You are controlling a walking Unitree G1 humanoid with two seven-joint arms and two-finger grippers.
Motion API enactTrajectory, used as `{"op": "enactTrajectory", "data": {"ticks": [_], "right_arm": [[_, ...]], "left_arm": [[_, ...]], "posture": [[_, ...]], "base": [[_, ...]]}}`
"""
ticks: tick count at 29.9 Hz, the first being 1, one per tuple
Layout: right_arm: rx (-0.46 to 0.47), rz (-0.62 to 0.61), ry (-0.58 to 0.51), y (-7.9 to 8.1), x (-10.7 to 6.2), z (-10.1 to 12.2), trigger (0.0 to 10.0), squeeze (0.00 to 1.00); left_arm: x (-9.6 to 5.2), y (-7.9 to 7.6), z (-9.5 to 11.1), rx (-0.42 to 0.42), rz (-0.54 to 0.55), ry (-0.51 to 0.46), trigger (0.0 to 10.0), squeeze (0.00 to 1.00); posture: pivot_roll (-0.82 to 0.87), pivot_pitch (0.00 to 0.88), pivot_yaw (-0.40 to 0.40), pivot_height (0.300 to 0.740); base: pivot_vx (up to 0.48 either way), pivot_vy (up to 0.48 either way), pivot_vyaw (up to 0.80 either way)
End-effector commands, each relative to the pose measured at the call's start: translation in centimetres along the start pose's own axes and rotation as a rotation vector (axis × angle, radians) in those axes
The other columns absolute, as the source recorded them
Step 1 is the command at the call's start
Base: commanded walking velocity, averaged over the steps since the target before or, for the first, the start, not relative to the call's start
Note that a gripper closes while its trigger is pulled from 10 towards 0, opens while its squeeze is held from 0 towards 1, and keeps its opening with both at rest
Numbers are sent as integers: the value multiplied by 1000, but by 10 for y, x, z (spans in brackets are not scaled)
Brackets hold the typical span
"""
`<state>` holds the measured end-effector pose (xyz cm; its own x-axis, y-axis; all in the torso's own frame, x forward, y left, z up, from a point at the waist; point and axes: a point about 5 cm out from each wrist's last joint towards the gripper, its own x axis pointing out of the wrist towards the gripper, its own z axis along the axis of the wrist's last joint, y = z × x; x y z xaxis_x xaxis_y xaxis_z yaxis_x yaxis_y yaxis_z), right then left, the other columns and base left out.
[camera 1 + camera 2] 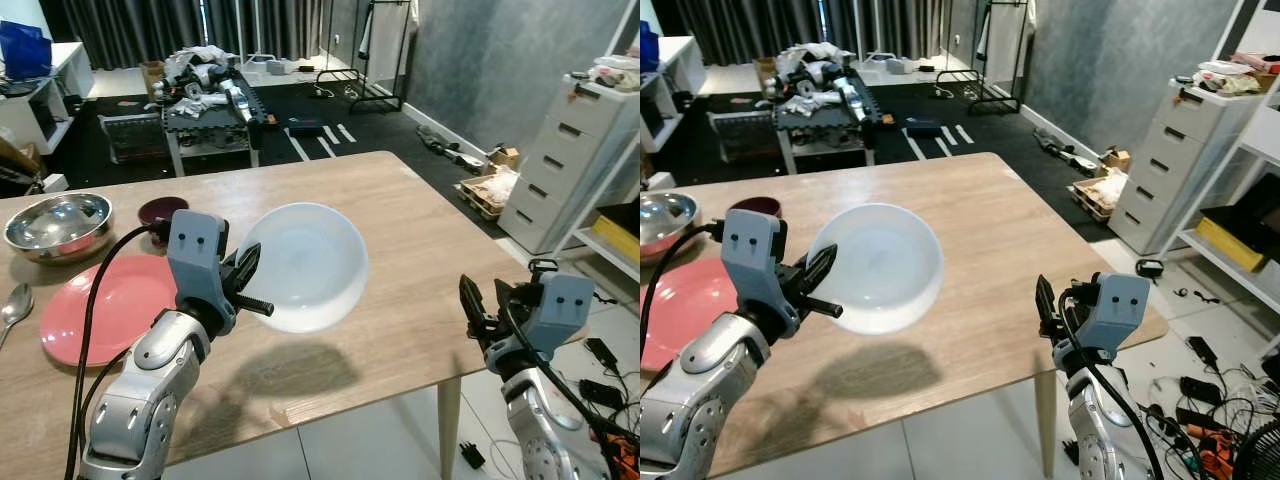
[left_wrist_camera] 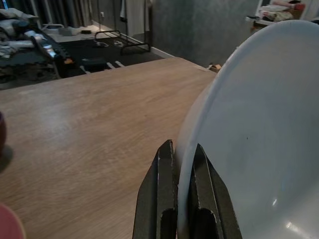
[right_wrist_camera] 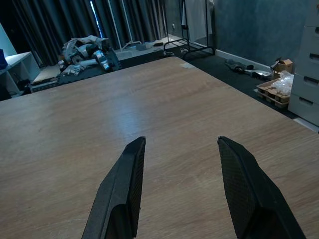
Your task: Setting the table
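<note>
The left end effector [image 1: 243, 272] pinches the rim of a white bowl [image 1: 308, 266], with one black finger on each side of the rim wall, as the left wrist view confirms [image 2: 180, 199]. The white bowl is held in the air above the wooden tabletop [image 1: 420, 240], tilted so that its open side faces toward the camera, and its shadow falls on the tabletop below it. The right end effector [image 1: 478, 312] hovers just off the near right edge of the tabletop and holds nothing; its two fingers [image 3: 122, 189] are spread well apart and point across the bare wood. On the left part of the tabletop lies a pink plate [image 1: 105, 305], flat, beside the left arm. Behind the pink plate stands a steel bowl [image 1: 58, 225], and just beside it on its right a small dark red bowl [image 1: 160, 212]. A spoon [image 1: 12, 308] lies at the left edge of the tabletop, near the pink plate. Beyond the tabletop, on the dark floor, stands a low rack [image 1: 210, 105] loaded with assorted items. A white drawer unit [image 1: 570, 165] stands against the wall on the right.
</note>
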<state>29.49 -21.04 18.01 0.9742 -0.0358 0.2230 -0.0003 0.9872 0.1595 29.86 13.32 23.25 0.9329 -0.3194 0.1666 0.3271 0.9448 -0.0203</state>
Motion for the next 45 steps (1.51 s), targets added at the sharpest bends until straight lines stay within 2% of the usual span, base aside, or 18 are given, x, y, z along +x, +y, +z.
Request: {"op": "enactTrajectory", "data": {"ticks": [1, 45], "right_arm": [[2, -6, 8, -1, -1, -2, 10000, 0], [-6, -8, 15, -2, -1, -3, 10000, 0]], "left_arm": [[0, 2, -2, -5, 6, 4, 10000, 0], [2, 1, -2, -14, 7, 1, 10000, 0]], "posture": [[94, 79, 57, 740], [92, 80, 57, 740]], "base": [[-251, 0, 0], [-334, 0, 0]]}}
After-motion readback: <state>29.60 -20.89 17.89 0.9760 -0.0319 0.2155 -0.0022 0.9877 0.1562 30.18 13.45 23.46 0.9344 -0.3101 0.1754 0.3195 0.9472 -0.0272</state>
